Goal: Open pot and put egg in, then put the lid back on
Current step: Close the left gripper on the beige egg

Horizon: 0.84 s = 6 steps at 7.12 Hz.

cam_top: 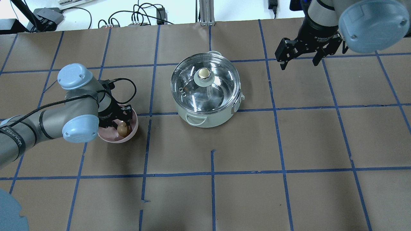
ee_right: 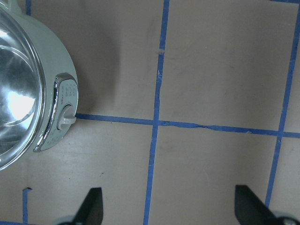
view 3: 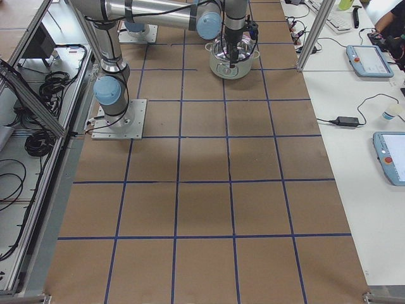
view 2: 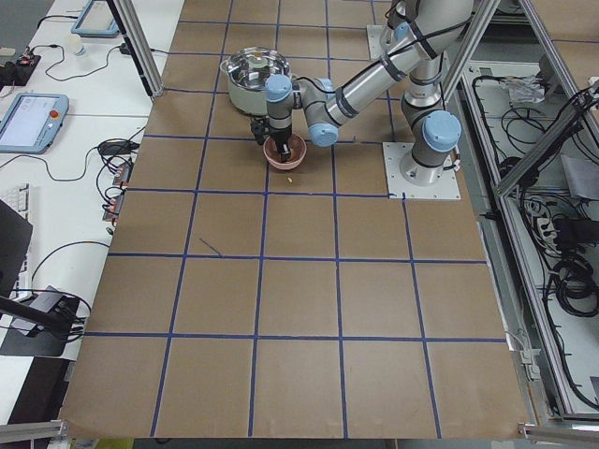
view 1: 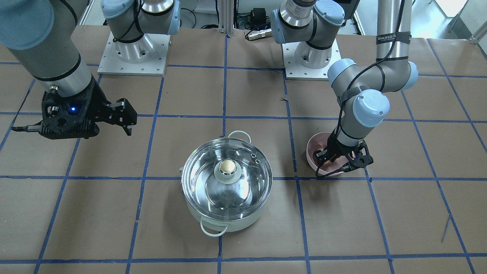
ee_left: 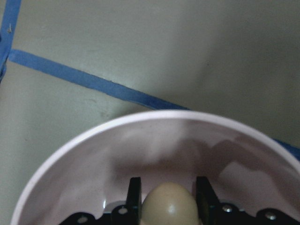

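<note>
From the overhead camera's side, the pot (cam_top: 208,120) stands mid-table (cam_top: 289,144) with the lid (cam_top: 213,94) seated on it. At the pot's 8 o'clock is a pink bowl (cam_top: 110,138) with the egg (ee_left: 168,206) in it. The left gripper (ee_left: 168,185) reaches down into that bowl, its two fingers (ee_left: 135,194) pressed against either side of the egg, grasping it low inside the bowl. The right gripper (cam_top: 299,62) hangs above bare paper at the pot's 2 o'clock, well apart from it, with its jaws spread wide and nothing between them.
</note>
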### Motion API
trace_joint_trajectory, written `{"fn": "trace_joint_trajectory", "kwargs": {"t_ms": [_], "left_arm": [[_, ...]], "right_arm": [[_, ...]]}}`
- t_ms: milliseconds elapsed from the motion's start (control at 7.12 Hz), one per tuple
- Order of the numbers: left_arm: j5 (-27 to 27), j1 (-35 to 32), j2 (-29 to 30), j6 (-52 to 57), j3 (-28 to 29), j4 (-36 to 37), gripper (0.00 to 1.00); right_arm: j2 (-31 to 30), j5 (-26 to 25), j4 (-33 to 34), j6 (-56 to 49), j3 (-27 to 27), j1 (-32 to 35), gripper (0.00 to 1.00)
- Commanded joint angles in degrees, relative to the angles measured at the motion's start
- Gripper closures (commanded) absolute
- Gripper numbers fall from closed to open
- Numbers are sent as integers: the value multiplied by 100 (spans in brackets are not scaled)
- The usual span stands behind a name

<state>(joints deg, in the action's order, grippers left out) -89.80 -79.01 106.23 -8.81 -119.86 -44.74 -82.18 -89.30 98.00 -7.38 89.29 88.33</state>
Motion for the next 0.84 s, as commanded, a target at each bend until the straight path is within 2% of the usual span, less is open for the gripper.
{"fn": "trace_joint_trajectory", "kwargs": {"t_ms": [0,703], "left_arm": [[15,0,-14,2,24,0,89],[7,0,-111,-16,41,-61,93]], "right_arm": [[0,0,0,0,0,0,0],[-26,18,-18,79,-17,26,0]]}}
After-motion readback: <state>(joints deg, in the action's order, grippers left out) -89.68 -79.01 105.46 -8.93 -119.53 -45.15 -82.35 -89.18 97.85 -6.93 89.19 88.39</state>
